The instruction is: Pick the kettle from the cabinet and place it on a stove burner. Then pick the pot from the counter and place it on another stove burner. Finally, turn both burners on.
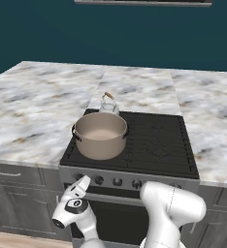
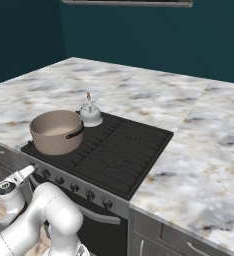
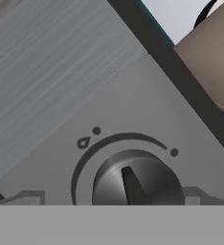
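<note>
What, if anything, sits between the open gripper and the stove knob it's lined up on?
Nothing visible. In the hand view the dark round knob sits straight ahead between the fingertips of the open gripper, with only bare grey stove panel around it. The pot sits off above.

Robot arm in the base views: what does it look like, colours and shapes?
The glossy white arm is made of fat rounded links, with a thin dark seam across one. The white hand carries a dark round disc with a pale ring. The gripper ends in slim white-grey fingers.
</note>
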Controlling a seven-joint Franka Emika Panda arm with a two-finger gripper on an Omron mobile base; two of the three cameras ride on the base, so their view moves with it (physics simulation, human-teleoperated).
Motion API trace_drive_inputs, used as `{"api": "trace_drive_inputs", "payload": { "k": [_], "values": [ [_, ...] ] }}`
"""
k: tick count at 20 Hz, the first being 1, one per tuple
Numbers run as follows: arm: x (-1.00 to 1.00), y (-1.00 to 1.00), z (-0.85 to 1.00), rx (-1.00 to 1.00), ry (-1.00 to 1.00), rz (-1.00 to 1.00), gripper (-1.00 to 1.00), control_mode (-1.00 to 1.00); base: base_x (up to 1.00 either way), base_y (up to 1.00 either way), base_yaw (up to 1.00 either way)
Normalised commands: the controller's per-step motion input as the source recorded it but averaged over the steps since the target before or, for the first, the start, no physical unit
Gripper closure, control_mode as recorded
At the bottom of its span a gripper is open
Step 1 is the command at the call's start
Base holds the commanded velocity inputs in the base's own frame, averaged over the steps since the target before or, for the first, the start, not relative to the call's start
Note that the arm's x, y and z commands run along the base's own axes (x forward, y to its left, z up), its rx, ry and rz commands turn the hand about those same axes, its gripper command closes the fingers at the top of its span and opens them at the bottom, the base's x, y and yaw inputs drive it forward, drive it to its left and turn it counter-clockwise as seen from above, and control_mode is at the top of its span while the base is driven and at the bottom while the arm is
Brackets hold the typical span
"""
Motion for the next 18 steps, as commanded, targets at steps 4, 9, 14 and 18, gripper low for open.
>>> {"api": "trace_drive_inputs", "payload": {
  "k": [4, 9, 14, 18],
  "values": [
    [-0.15, 0.21, 0.0, 0.0, -0.17, 0.01, -1.0, -1.0, 0.0, 0.0, 0.0],
    [-0.05, 0.22, 0.0, 0.02, -0.2, 0.01, -1.0, -1.0, 0.0, 0.0, 0.0],
    [-0.01, 0.27, 0.0, 0.05, -0.16, 0.02, -1.0, -1.0, 0.0, 0.0, 0.0],
    [0.0, 0.37, 0.0, 0.04, -0.07, 0.04, -1.0, -1.0, 0.0, 0.0, 0.0]
  ]
}}
